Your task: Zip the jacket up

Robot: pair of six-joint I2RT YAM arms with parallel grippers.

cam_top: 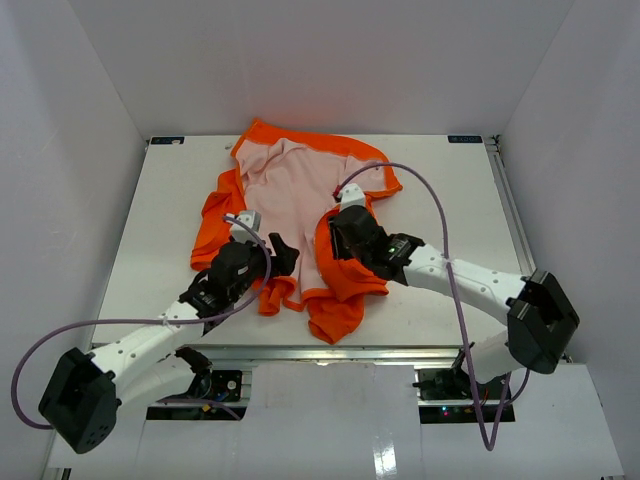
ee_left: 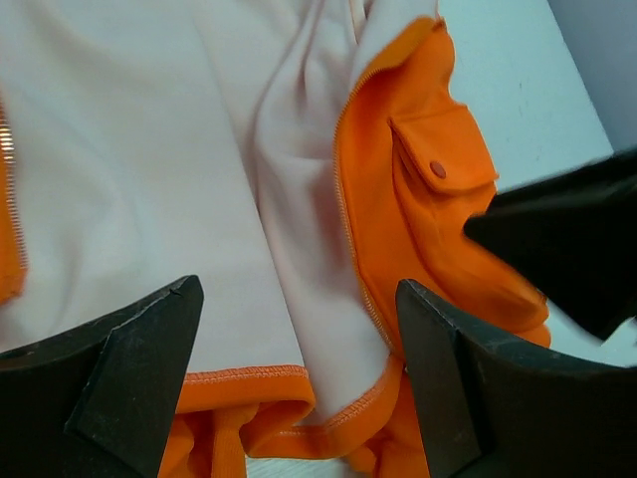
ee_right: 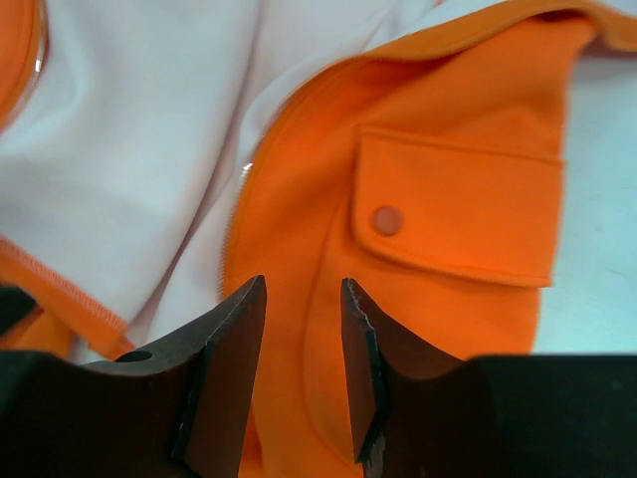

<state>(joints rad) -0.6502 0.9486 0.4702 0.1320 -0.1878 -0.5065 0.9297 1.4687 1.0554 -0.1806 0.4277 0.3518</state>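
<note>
The orange jacket [cam_top: 290,185] lies open on the white table, pale pink lining up. Its right front panel is folded over, showing a flap pocket with a snap [ee_right: 458,209]. My left gripper [cam_top: 278,256] is open wide, just above the bottom hem [ee_left: 249,380], empty. My right gripper [cam_top: 336,236] hovers over the orange pocket panel [cam_top: 345,275]; its jaws stand a narrow gap apart with flat fabric [ee_right: 304,329] showing between them. A zipper edge runs along the panel [ee_left: 343,199] [ee_right: 234,234]. The other zipper half shows at the far left [ee_left: 8,169]. The pull is not visible.
White walls close in the table [cam_top: 450,200] on three sides. A metal rail [cam_top: 507,195] runs along its right edge. Purple cables [cam_top: 440,215] loop from both arms. My right gripper's body [ee_left: 567,239] shows in the left wrist view.
</note>
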